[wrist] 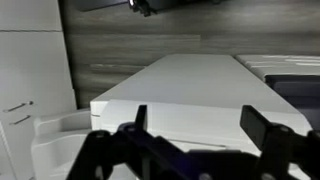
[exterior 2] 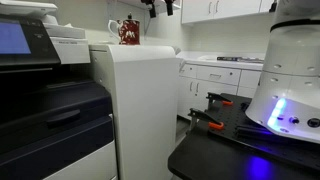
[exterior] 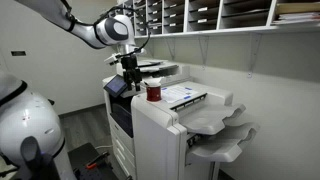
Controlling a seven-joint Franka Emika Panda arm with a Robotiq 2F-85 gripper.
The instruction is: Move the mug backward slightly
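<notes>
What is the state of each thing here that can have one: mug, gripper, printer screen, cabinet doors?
mug: upright on top of the printer, not held.
gripper: open, nothing between its fingers.
printer screen: lit, blue.
wall cabinet doors: shut.

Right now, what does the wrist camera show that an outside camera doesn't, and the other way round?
Clearest in the wrist view: that the jaws stand open with nothing between them, and the grey wood-look floor beyond. Only an exterior view: the mug standing on the printer, the arm reaching in, and the wall shelves. Both: the printer's flat white top and the jaws.
</notes>
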